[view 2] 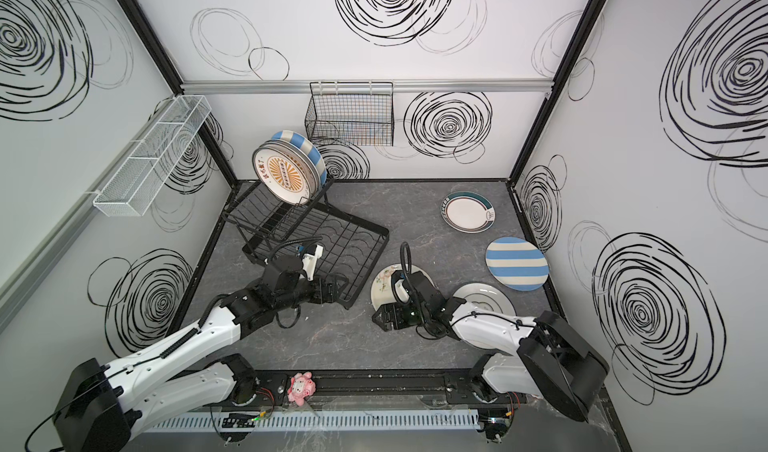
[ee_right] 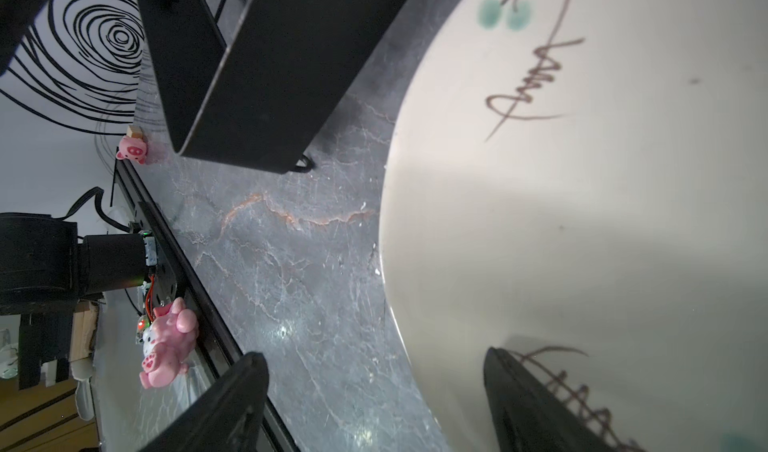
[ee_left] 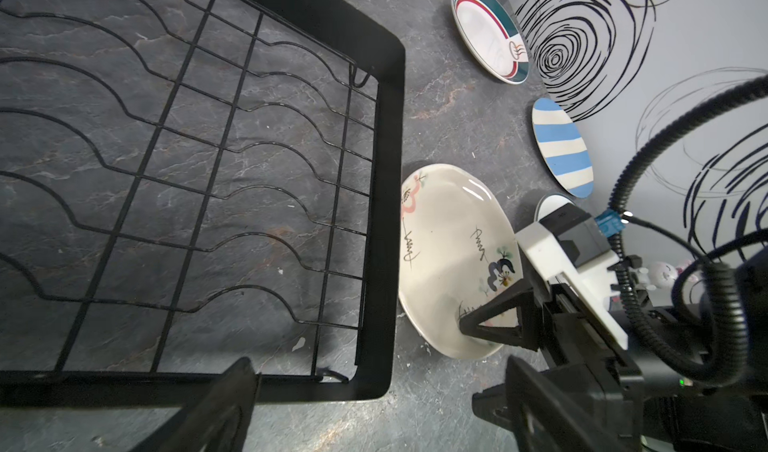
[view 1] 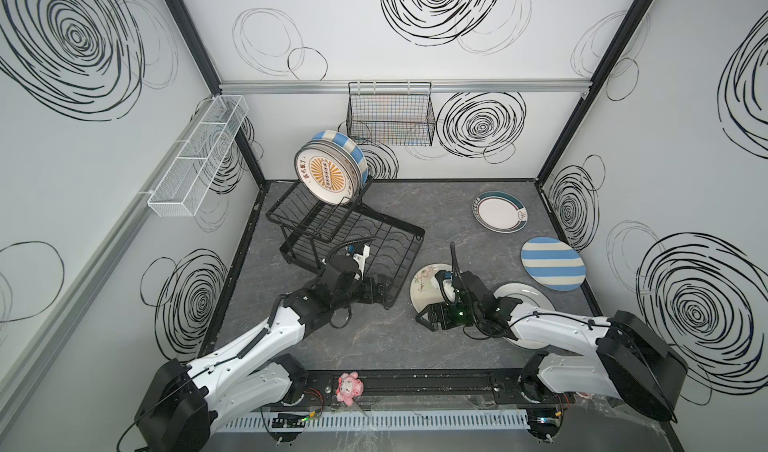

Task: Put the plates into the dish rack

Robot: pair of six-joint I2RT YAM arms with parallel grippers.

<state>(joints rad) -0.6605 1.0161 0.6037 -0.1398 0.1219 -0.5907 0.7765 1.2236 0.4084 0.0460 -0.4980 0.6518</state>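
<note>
Right pincer (ee_right: 374,356), spread wide, straddles the rim of the floral plate (ee_right: 582,221) lying flat on the desk (ee_right: 291,262) beside the dish rack (view 1: 409,237). It is still on the move. Left pincer (ee_left: 378,364), also wide, hovers at the rack's corner.

Light is even, diffuse, fairly bright; shadows soft. Both top views sharp, walls (view 1: 374,67) bowed toward edges. My right wrist view: floral plate (ee_right: 582,221) close, slightly blurred, broad shadow across it. Small glare on tabletop (ee_right: 284,331).
</note>
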